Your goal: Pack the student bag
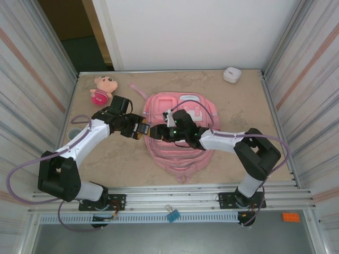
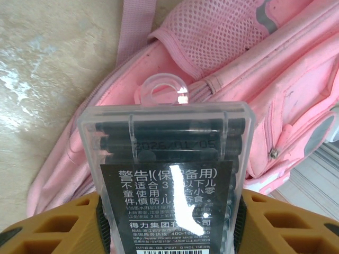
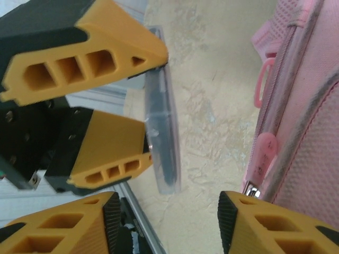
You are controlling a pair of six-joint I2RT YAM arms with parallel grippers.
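Note:
The student bag (image 1: 183,119), a large pink backpack, lies flat in the middle of the table. My left gripper (image 1: 142,130) sits at its left edge, shut on a clear plastic case (image 2: 167,153) of dark refills with a black printed label. The case's hang tab points at the bag's mesh side pocket (image 2: 212,37). My right gripper (image 3: 169,211) hovers just beside it over the bag's left edge, open, with the case just ahead of its fingers. In the right wrist view the case (image 3: 161,143) is edge-on in the left gripper's yellow fingers (image 3: 106,153), and a pink zipper pull (image 3: 265,151) hangs on the bag (image 3: 312,116).
A pink plush doll (image 1: 103,89) lies at the back left and a small white object (image 1: 231,74) at the back right. Metal walls close in both sides. A blue clip (image 1: 172,215) and an orange piece (image 1: 290,216) lie beyond the table's front rail.

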